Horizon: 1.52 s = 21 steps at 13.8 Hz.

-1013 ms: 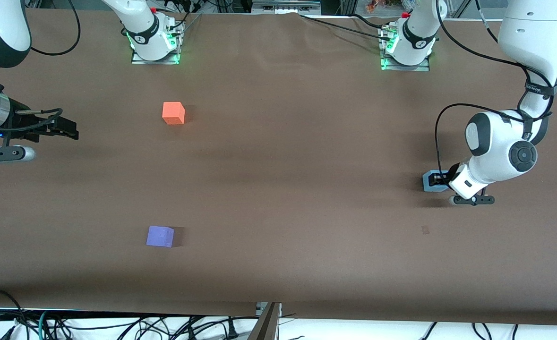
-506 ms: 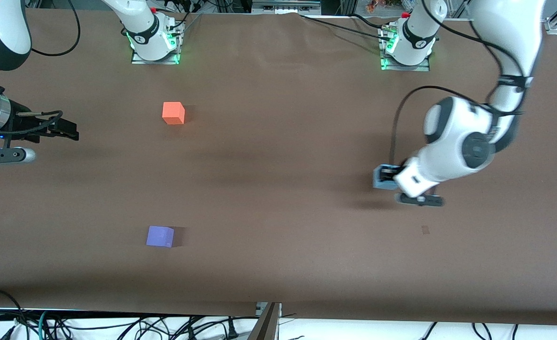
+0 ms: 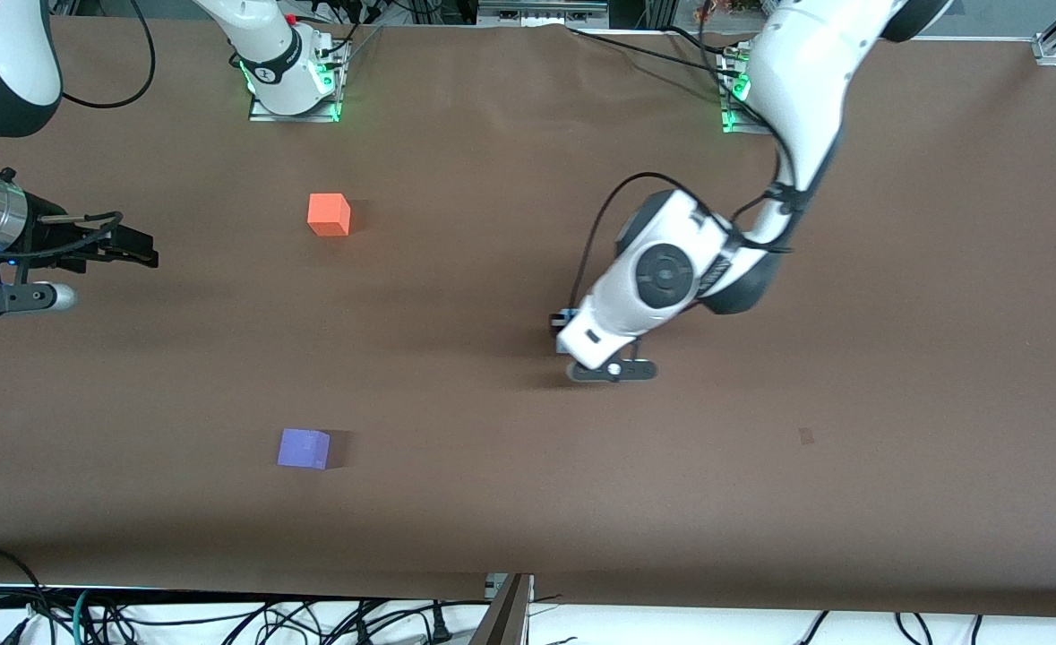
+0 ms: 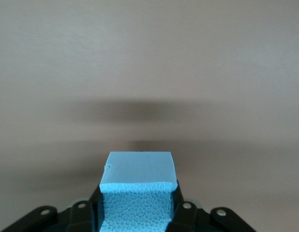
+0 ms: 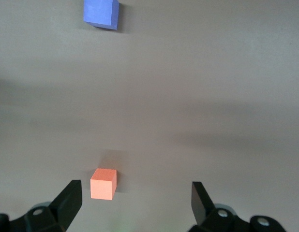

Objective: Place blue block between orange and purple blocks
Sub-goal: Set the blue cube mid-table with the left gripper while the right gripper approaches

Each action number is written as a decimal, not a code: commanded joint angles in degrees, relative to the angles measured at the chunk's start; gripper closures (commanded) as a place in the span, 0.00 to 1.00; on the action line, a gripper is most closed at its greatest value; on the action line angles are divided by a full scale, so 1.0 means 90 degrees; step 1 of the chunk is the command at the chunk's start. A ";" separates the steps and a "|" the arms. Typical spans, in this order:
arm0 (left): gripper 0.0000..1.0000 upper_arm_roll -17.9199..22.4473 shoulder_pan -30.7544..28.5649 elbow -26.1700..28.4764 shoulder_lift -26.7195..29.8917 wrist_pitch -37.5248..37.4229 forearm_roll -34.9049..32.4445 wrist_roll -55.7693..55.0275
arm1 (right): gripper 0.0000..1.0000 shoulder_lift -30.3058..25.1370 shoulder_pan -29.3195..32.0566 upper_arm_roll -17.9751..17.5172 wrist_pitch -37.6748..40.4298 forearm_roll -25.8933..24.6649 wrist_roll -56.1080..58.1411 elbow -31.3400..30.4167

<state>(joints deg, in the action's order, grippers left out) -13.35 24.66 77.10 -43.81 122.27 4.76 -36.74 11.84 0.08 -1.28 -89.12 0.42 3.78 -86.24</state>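
The left gripper (image 4: 138, 212) pinches the blue block (image 4: 139, 169) in its fingers over the table's middle, well apart from the orange block (image 3: 329, 215) and purple block (image 3: 304, 448) toward the right arm's end, where the right gripper (image 5: 135, 198) waits with fingers spread.

A brown matte surface (image 3: 492, 502) is spread across the whole work area, with faint creases seen in it toward the edge where the bases are mounted. A small darker mark (image 3: 806, 436) is seen on the surface toward the left arm's end. Along the surface's near edge, a white strip is laid, over which tangled black cables (image 3: 223, 618) are draped. A grey metal bracket (image 3: 505, 609) is fixed at the middle of that near edge.
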 commanded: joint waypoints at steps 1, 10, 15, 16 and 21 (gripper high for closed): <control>0.82 0.0359 0.0510 -0.0461 -0.0463 0.0377 0.0038 -0.0437 | 0.00 0.0159 -0.0018 -0.0034 -0.0068 0.0100 0.0039 0.0109; 0.00 0.0644 0.1040 -0.0500 -0.0758 0.1190 0.0038 -0.1152 | 0.00 0.0881 -0.0819 -0.0043 -0.0673 0.0442 0.0000 0.0099; 0.00 0.0624 0.0952 -0.0481 -0.0504 0.1025 0.0087 -0.1161 | 0.00 0.1252 -0.1092 -0.0044 -0.1191 0.0452 -0.0185 0.0099; 0.00 0.0634 0.0894 -0.0433 -0.0397 0.0937 0.0106 -0.1142 | 0.00 0.1291 -0.1160 -0.0053 -0.1211 0.0452 -0.0282 0.0099; 0.00 0.0029 -0.0882 -0.0374 0.0130 -0.0476 0.0097 -0.1074 | 0.00 0.1574 -0.1931 -0.0053 -0.1903 0.0452 -0.1432 0.0109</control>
<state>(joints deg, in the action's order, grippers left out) -10.39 22.18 72.46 -45.62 123.44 4.76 -47.21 24.84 -14.65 -2.11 -104.12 3.86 -4.07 -86.23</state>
